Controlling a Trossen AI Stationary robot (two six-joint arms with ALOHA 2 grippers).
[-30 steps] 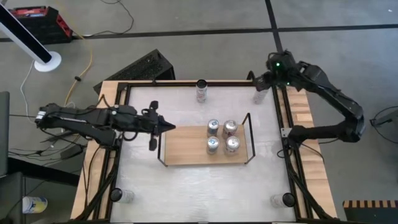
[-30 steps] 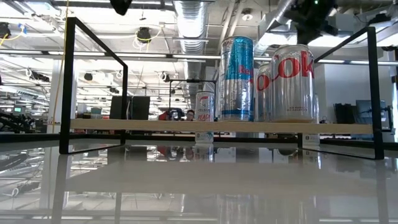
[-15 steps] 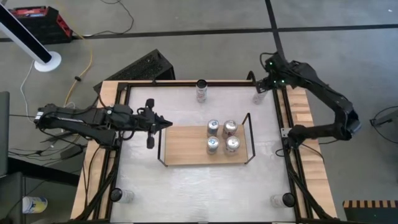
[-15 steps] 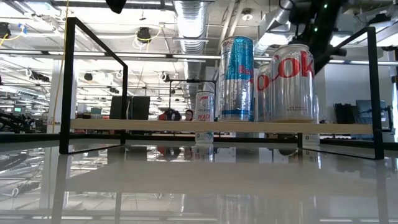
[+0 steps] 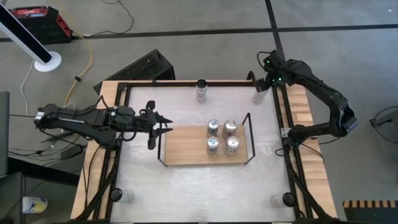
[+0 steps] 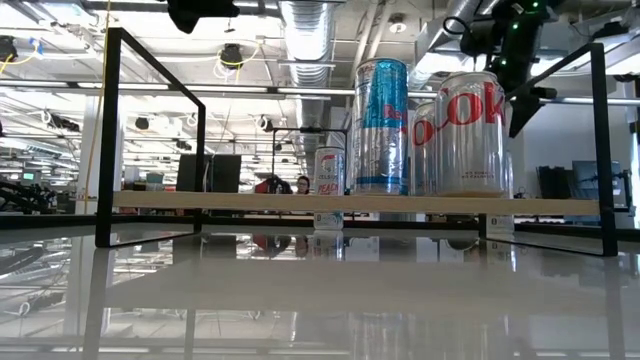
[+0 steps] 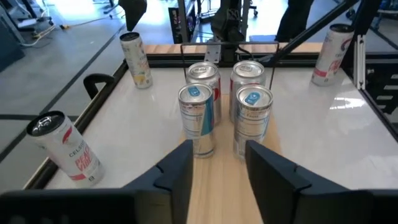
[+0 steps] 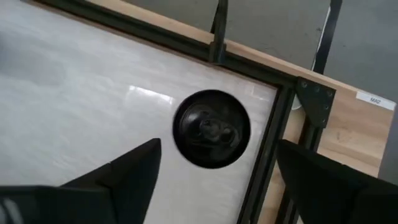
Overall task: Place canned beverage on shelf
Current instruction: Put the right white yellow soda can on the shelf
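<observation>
The shelf [image 5: 205, 147] lies near the middle of the table [image 5: 186, 186], its long axis running left to right in the high view, with a black wire frame standing at each short end. Four cans [image 5: 222, 136] stand upright in a two-by-two block on the right half of its wooden board; the left half is bare.

Loose cans stand upright around the table: one at the far edge [image 5: 201, 91], one in the far right corner [image 5: 260, 96], and one in each near corner, left [image 5: 123, 196] and right [image 5: 281, 200].

The left gripper [image 5: 166, 124] hovers over the left wire end of the shelf, pointing along the board toward the four cans. Its fingers [image 7: 180, 171] stand partly apart and hold nothing. The wire end lies below this gripper.

The right gripper [image 5: 263, 79] hangs over the far right corner, above the can there. Its fingers [image 8: 134, 163] are spread wide and empty.

The right wrist view alone shows this can's dark top [image 8: 211, 129] from straight above, between the spread fingers, close to the black table frame. The left wrist view shows the labels of the four cans. The low view shows the board raised slightly off the table, with the far-edge can visible behind it
</observation>
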